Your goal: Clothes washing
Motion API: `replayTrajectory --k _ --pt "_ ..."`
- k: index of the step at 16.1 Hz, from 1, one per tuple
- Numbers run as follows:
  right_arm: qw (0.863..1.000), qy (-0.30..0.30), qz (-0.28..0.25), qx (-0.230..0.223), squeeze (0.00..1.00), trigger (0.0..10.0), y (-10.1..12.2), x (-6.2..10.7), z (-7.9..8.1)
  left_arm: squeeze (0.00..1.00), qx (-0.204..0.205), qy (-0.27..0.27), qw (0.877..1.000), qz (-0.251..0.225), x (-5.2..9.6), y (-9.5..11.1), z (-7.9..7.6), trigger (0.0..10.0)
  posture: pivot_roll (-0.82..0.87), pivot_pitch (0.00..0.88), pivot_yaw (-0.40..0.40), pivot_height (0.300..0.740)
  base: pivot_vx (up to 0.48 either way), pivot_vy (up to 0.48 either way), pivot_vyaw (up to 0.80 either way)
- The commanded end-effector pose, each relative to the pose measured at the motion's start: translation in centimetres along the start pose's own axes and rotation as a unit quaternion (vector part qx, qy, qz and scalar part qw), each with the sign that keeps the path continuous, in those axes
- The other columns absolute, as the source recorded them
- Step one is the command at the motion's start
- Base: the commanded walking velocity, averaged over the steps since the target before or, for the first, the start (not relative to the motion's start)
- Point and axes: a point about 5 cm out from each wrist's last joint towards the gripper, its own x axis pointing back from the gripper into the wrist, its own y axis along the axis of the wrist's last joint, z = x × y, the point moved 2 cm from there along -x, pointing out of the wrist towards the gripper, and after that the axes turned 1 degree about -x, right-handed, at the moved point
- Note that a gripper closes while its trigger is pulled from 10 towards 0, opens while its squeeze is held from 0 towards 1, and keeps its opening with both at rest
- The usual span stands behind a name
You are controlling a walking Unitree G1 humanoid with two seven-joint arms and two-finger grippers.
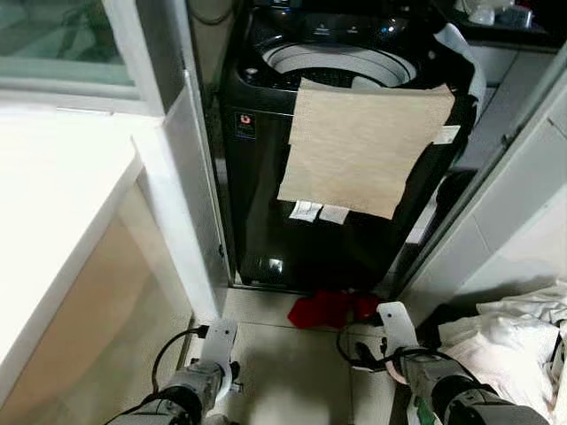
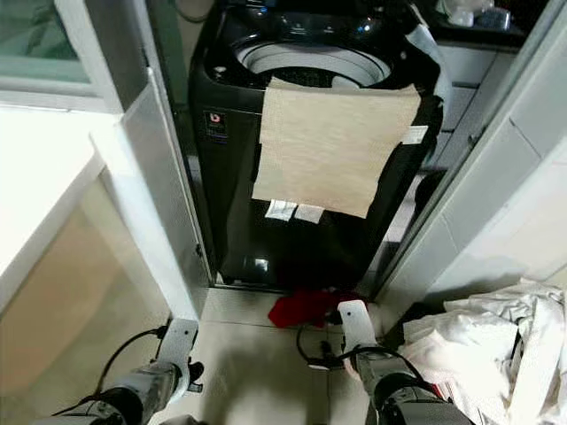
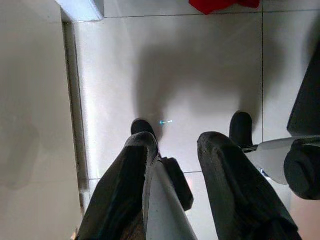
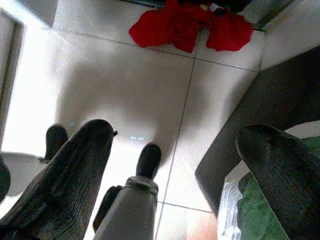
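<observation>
A black top-loading washing machine (image 1: 257,195) stands ahead in a narrow alcove with its drum opening (image 1: 341,64) uncovered. A beige cloth (image 1: 363,146) hangs over its front edge. On the tiled floor at the machine's foot lies a red garment (image 1: 330,308), which the right wrist view catches too, red garment (image 4: 190,25). Both arms hang low, short of the garment. My left gripper (image 3: 177,145) is open above bare tile. My right gripper (image 4: 175,135) is open wide and holds nothing.
A heap of white clothes (image 1: 509,341) lies to the right. A white counter (image 1: 53,195) and a white door frame (image 1: 182,204) close in the left side, a tiled wall (image 1: 532,204) the right. Pale floor tiles (image 1: 283,354) stretch before the machine.
</observation>
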Motion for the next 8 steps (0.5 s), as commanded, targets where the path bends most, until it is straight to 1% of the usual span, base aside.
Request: replayTrajectory --k 1,2,3,4,6,8 --pt "1.0 -0.006 -0.02 -0.015 0.0 10.0 0.8 0.0 0.2 0.0 -0.023 0.0 1.0 0.002 0.1 0.2 0.5 10.0 0.0 0.0 -0.019 0.74 0.0 0.0 0.0" --pt "1.0 -0.007 -0.021 -0.011 0.0 10.0 0.9 -0.1 0.4 0.0 -0.021 0.005 1.0 0.001 0.1 0.2 0.8 10.0 0.0 0.0 -0.022 0.74 0.0 0.0 0.0" --pt "1.0 -0.004 -0.019 0.004 0.0 10.0 1.0 -0.1 0.7 0.0 -0.01 0.008 1.0 -0.005 0.1 0.3 1.1 10.0 -0.01 0.0 -0.019 0.74 0.0 0.0 0.0" --pt "1.0 -0.004 -0.02 0.009 0.0 10.0 1.2 -0.1 0.9 0.0 -0.012 0.006 1.0 -0.007 0.1 0.4 1.2 10.0 -0.02 0.0 -0.016 0.74 0.0 0.0 0.0" --pt "1.0 -0.013 -0.019 0.003 0.0 10.0 1.2 -0.2 1.0 0.0 -0.013 0.003 1.0 -0.006 0.2 0.5 1.4 10.0 -0.02 0.0 -0.012 0.74 0.0 0.0 0.0" --pt "1.0 -0.013 -0.021 0.005 0.0 10.0 1.5 -0.2 1.1 0.0 0.001 0.005 1.0 -0.004 0.2 0.5 1.6 10.0 -0.01 0.0 -0.022 0.74 0.0 0.0 0.0"
